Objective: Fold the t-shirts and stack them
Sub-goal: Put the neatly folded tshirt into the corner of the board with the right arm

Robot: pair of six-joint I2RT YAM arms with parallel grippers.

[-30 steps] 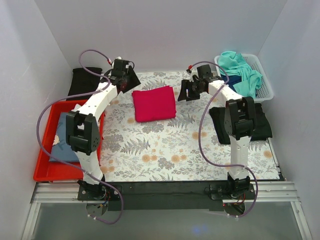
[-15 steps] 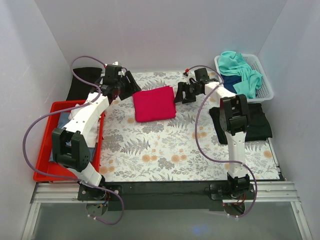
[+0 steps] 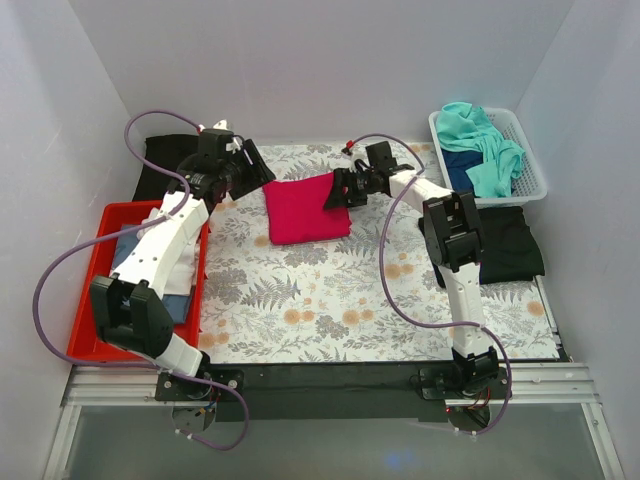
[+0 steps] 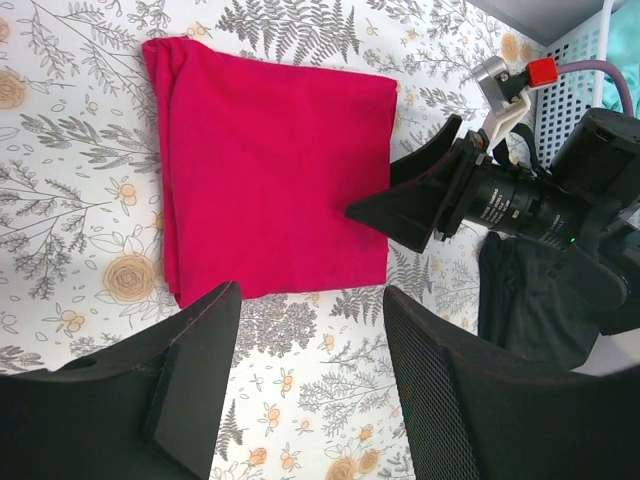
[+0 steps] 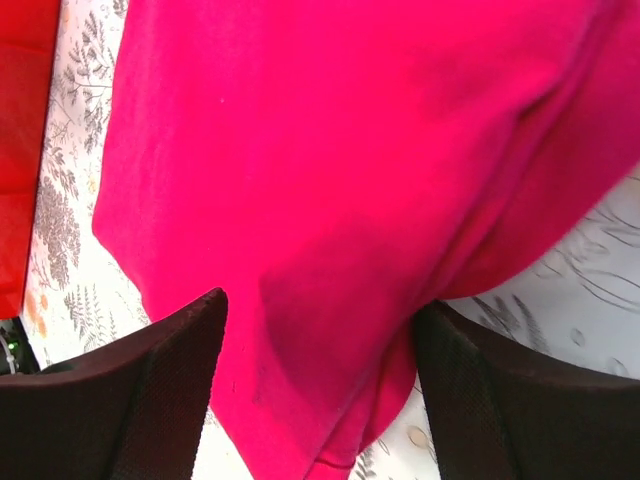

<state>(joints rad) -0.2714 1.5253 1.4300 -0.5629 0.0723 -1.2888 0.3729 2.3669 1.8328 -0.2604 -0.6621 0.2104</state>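
Grip: the right gripper (image 5: 315, 390) is spread wide, one finger on each side of a bulging edge of the crimson t-shirt (image 5: 350, 150); nothing is pinched yet.
Partner: the left gripper (image 4: 310, 380) is likewise wide apart and empty. It hovers over the table cover (image 3: 330, 290) just beside the shirt's opposite edge, and the wrist view shows no contact with the cloth.
Shirt: it is folded into a compact rectangle and lies flat on the cover toward the far middle of the table, between the two grippers.
Tray: the red tray (image 3: 85, 340) sits at the left and holds a folded bluish shirt (image 3: 182, 300), partly hidden under the left arm.
Basket: the white basket (image 3: 530, 170) stands at the far right, with a teal shirt (image 3: 480, 140) and a navy shirt (image 3: 462, 165) heaped loose inside.
Beside the right arm: the black t-shirt (image 3: 510, 250) lies on the table, well apart from the crimson one.
Step in hand: the crimson shirt's folding looks finished, so this is probably a right-hand grab to shift it a little on the table.
Next move: the right fingers need to close on every layer at that edge. For a later carry to the tray, the left gripper would have to take the opposite edge and both lift level, or the soft bundle is likely to sag and fall open on the way over the tray rim.
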